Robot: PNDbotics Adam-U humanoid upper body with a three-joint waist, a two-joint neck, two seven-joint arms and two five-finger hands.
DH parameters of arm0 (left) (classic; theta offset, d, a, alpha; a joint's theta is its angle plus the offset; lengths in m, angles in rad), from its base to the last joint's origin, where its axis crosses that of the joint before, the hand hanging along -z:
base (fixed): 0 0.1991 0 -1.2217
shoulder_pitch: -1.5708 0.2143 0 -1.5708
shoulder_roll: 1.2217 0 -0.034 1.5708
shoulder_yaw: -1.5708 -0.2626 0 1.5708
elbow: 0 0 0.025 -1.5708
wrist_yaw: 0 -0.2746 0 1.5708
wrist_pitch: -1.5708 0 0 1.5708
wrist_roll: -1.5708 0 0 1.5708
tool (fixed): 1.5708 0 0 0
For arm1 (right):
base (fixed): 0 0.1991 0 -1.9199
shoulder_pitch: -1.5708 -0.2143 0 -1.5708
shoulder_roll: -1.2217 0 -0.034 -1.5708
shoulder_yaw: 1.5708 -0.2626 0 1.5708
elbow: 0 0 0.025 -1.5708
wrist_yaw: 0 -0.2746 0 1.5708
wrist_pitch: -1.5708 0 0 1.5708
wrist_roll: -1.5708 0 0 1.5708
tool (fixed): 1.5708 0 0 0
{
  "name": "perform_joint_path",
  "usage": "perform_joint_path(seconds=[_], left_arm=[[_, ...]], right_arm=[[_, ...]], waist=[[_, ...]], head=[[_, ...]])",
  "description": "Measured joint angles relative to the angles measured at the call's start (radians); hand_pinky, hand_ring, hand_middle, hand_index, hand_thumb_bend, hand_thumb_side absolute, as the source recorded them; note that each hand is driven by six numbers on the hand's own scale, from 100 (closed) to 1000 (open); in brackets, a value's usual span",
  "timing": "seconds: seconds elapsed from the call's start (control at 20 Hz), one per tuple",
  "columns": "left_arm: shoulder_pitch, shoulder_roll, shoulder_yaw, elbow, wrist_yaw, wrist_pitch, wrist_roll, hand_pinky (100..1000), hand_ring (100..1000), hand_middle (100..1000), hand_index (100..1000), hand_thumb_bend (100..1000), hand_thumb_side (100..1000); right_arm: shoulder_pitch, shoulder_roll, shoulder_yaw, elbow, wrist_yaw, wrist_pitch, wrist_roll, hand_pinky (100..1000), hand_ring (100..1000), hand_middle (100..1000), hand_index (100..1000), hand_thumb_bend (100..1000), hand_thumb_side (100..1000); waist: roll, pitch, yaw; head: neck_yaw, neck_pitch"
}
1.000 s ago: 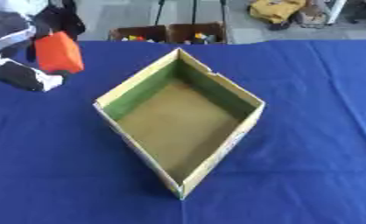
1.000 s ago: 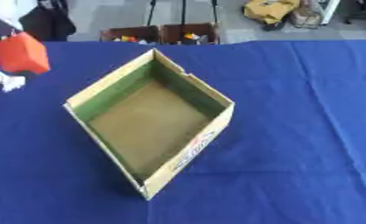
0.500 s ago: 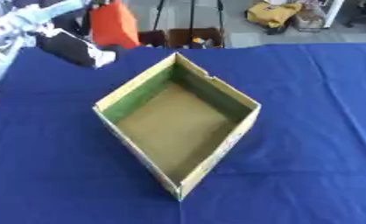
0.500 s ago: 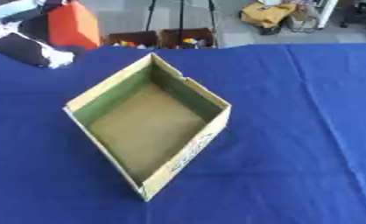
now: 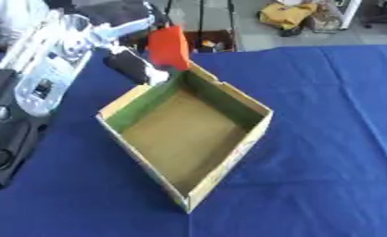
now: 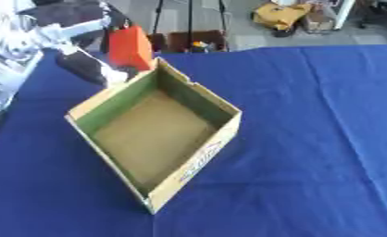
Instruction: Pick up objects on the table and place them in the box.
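Blue cloth covers the table (image 5: 326, 139), and the open cardboard box (image 5: 187, 139) stands at the middle of the frame; the left hand (image 5: 136, 65) reaches in from the upper left, fingers curled around an orange block (image 5: 169, 47) held above the box's far corner; this looks like the carrying step; next the block must come over the opening and be released.
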State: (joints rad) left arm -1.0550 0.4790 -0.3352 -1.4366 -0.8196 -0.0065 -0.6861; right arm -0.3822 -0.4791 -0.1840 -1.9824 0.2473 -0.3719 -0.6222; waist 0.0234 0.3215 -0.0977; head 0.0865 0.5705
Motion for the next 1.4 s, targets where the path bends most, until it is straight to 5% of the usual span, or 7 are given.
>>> perform_joint_path(seconds=[0.55,0.85,1.05,1.2,1.4], left_arm=[[0.025,-0.128,-0.049,0.231,-0.233,-0.065,0.053,260,489,475,595,100,408],[0.034,-0.155,-0.048,0.307,-0.268,-0.091,0.08,293,511,500,623,100,408],[0.035,-0.155,-0.042,0.32,-0.261,-0.109,0.079,389,576,588,748,100,394],[0.034,-0.156,-0.042,0.32,-0.254,-0.134,0.055,533,738,802,901,100,456],[0.035,-0.157,-0.042,0.313,-0.271,-0.156,0.016,716,875,983,1000,441,629]], right_arm=[[-0.013,0.009,0.0,0.0,-0.003,-0.001,0.002,775,716,757,780,100,696],[-0.013,0.011,0.0,0.0,-0.004,-0.001,0.002,776,716,758,779,100,692],[-0.013,0.015,0.0,0.0,-0.004,0.0,0.002,776,715,758,779,100,693],[-0.013,0.017,0.0,0.0,-0.004,0.0,0.001,776,715,758,778,100,692],[-0.013,0.018,0.0,0.0,-0.004,0.001,0.001,776,715,758,778,100,692]], waist=[[0.0,0.001,-0.02],[0.0,0.001,-0.02],[0.0,0.001,-0.024],[0.0,0.001,-0.025],[0.0,0.001,-0.024]], head=[[0.009,-0.012],[0.013,-0.018],[0.013,-0.018],[0.014,-0.018],[0.014,-0.018]])
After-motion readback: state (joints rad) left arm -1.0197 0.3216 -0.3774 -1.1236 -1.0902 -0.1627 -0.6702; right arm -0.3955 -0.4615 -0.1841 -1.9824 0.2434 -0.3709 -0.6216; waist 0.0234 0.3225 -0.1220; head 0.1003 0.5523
